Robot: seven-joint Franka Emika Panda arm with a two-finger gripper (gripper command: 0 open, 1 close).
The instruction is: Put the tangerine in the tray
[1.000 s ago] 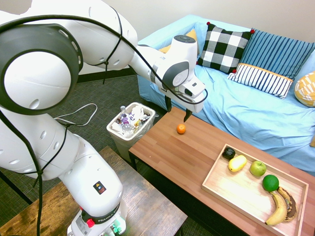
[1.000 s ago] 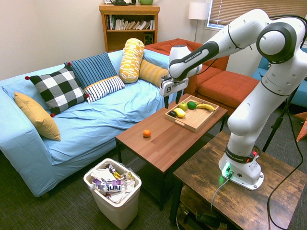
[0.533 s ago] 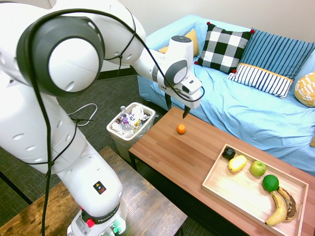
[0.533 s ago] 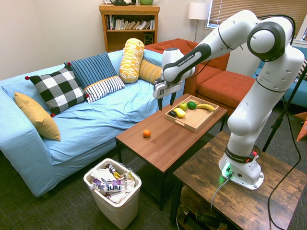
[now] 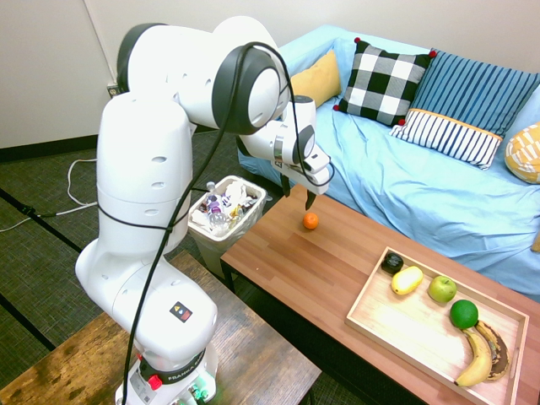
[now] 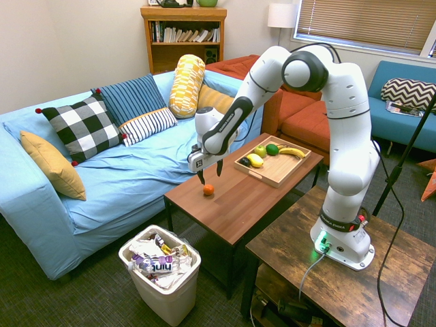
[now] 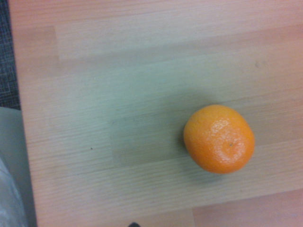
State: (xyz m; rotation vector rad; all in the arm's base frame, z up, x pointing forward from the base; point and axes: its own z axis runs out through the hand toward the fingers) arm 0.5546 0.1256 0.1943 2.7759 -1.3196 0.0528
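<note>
I see the tangerine (image 5: 310, 221) sitting alone on the wooden worktop (image 5: 337, 278), near the end above the wastebasket (image 5: 224, 216), bare wood all round it. My gripper (image 5: 296, 197) hangs just above it, pointing down, fingers spread wide and holding nothing. The tray (image 5: 422, 333) lies at the far end, well apart, with open worktop between. In the tray: lemon (image 5: 407, 279), apple (image 5: 441, 289), lime (image 5: 463, 314), bananas (image 5: 477, 359), a dark fruit (image 5: 391, 262), with bare wood on its near side. A blue sofa (image 5: 439, 198) runs along the worktop's far side.
</note>
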